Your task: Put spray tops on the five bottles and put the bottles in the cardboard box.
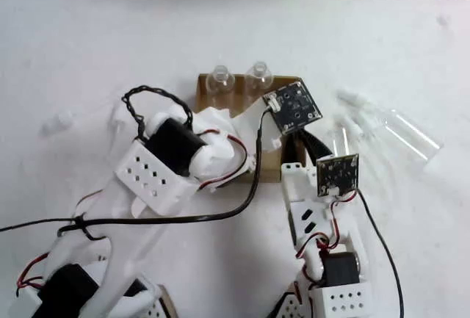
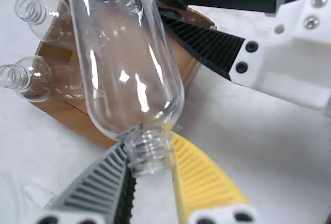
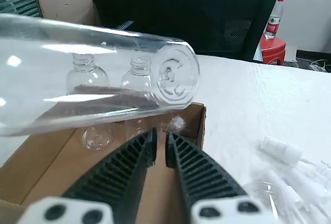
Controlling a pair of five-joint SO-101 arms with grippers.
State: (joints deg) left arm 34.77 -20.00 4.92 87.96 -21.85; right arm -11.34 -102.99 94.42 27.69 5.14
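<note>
Little looks done: two uncapped bottles (image 1: 220,81) stand in the cardboard box (image 1: 203,96), while the spray tops (image 1: 352,112) lie on the worktop (image 1: 110,39) beside a spare bottle (image 1: 411,136). The left wrist view shows the left gripper (image 2: 148,149), jaws clamped on the bare neck of the held bottle (image 2: 129,69) over the box. The right wrist view shows the right gripper (image 3: 160,144) near its base, jaws almost together (on nothing).

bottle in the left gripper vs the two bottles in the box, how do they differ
The held bottle lies sideways in the air, gripped at its neck by the left gripper; the box bottles stand upright in the cardboard box, ungripped. All are clear, with bare necks.
</note>
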